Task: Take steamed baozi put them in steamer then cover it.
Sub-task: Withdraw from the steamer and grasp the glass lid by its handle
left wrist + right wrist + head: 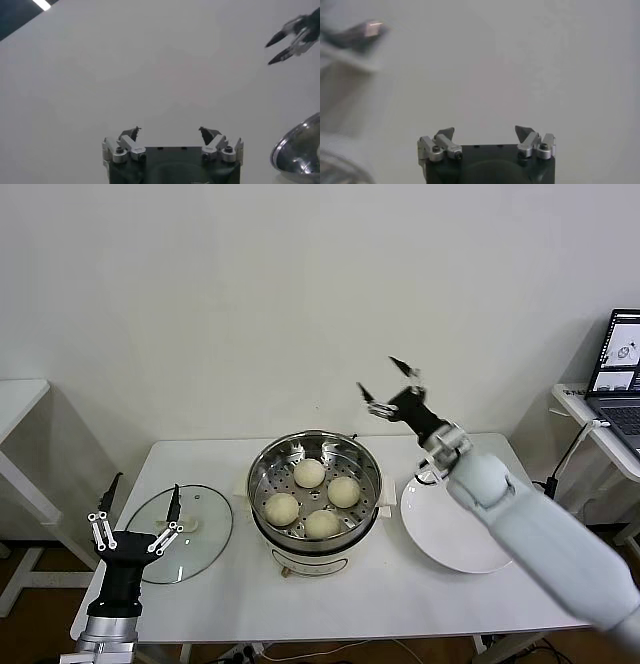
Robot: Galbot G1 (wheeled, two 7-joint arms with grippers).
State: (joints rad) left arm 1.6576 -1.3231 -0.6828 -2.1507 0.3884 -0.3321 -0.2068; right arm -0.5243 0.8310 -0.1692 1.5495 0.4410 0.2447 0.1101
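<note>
Hovering high above the table's (200,604) near left edge, the left gripper (138,512) is held upright with its fingers spread apart and nothing between them. Below and beyond its fingertips the glass lid (205,534) is laid flat on the tabletop, its far rim close beside the steamer (315,489). The white wall is seen ahead of the left gripper. In the steamer, right of that gripper, the four steamed baozi (309,473) are set on the perforated floor, uncovered. Farther off, the right gripper (389,388) is raised above the steamer's far right rim, its fingers wide apart and empty, with open air around it. Below and behind it the white plate (440,534) is left bare, close beside the steamer's base.
</note>
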